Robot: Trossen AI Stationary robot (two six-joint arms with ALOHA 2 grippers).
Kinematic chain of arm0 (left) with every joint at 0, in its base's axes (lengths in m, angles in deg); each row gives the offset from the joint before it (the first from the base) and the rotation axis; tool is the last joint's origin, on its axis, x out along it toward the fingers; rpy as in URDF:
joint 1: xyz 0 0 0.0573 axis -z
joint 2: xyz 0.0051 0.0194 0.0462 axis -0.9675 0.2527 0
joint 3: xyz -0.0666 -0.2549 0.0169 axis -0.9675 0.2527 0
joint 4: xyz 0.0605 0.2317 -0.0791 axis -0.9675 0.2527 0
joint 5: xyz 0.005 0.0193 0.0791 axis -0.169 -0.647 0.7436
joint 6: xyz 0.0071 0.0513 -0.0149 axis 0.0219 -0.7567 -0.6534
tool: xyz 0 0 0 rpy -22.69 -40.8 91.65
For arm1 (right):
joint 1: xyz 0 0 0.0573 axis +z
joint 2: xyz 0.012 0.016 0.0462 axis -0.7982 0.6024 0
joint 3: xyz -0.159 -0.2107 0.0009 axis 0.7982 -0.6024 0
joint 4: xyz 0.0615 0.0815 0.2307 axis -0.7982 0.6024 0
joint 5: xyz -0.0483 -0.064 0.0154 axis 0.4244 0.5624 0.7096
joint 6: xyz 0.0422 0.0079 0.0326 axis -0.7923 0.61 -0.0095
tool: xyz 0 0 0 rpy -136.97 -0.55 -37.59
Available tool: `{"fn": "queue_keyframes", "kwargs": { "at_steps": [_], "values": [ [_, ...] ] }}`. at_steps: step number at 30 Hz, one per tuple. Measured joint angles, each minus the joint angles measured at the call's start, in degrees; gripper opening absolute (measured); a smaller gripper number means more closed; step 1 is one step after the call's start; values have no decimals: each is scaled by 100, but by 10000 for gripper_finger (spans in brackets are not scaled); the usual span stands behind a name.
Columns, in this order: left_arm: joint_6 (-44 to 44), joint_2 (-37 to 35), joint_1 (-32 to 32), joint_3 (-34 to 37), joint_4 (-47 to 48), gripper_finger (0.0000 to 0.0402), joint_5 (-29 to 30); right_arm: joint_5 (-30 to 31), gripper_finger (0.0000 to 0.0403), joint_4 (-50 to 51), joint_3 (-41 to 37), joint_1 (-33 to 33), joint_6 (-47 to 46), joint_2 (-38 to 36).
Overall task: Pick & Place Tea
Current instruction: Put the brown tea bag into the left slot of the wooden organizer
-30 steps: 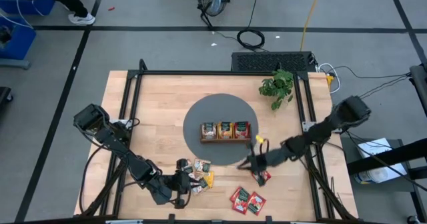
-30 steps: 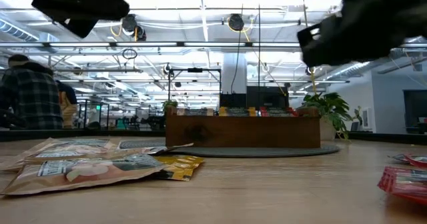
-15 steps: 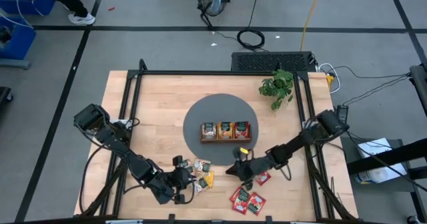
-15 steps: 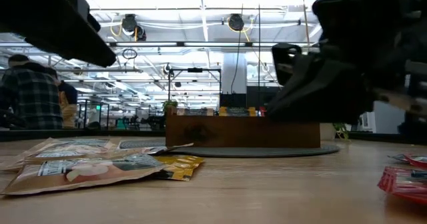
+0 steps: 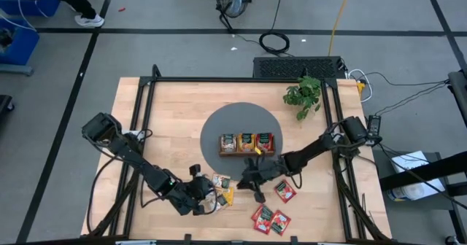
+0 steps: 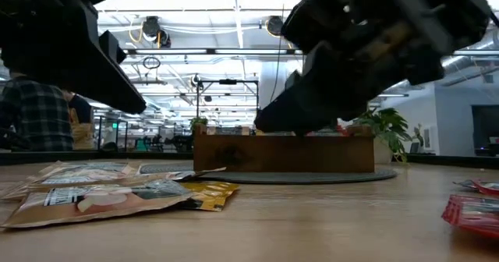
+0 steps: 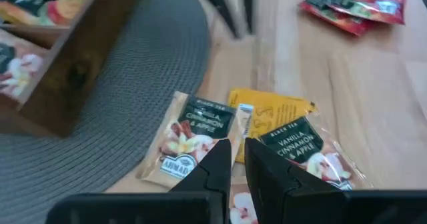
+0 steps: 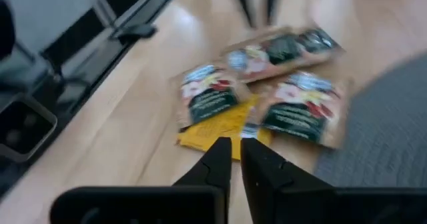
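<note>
- Left gripper [image 7: 232,167] low over the tan and yellow tea sachets [image 5: 219,189] at the table's near edge; fingers nearly pressed together, empty.
- Right gripper [image 8: 232,159] nearly shut, empty, hovering beside that pile.
- The high view shows the red sachets [image 5: 273,208] and the filled tray [image 5: 246,144] on the grey mat [image 5: 219,125].
- Since earlier, the right arm has swung left off the red sachets.

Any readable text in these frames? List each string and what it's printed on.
"BLACK TEA / VANILLA, CINNAMON & APPLE": green label of the pale tan sachet beside the left pincer, left wrist view.
"BLACK TEA / VANILLA, CINNAMON & APPLE": label of the tan sachet at the grey mat's edge; the last word is partly blurred.
Yellow sachet: print too small to read.
Red sachets and the sachets in the wooden tray: labels blurred, unreadable.
</note>
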Motion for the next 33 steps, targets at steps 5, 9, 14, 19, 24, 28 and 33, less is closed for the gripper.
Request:
{"fn": "queue_keyframes", "kwargs": {
  "at_steps": [5, 9, 14, 19, 24, 28, 33],
  "values": [
    [-74, 81, -248, -11, 111, 51, -670, -111, 73, 32, -4, -149, -1020, 0],
    [-281, 188, -354, -7, 334, 51, -743, -43, 112, 67, 78, -178, -1645, 50],
    [-336, 212, -430, -8, 668, 51, -742, 280, 145, 144, 192, -124, -1883, 268],
    [-214, 212, -515, -7, 826, 51, -1033, 660, 152, 379, 188, -119, -2111, 337],
    [-274, 412, -773, -12, 627, 51, -1419, 667, 153, 413, 184, -118, -2230, 341],
    [-439, 728, -962, -109, 341, 51, -1589, 653, 153, 447, 184, -117, -2297, 340],
    [-538, 953, -1074, -299, 265, 51, -1606, 647, 153, 515, 186, -114, -2323, 339]
  ]
}}
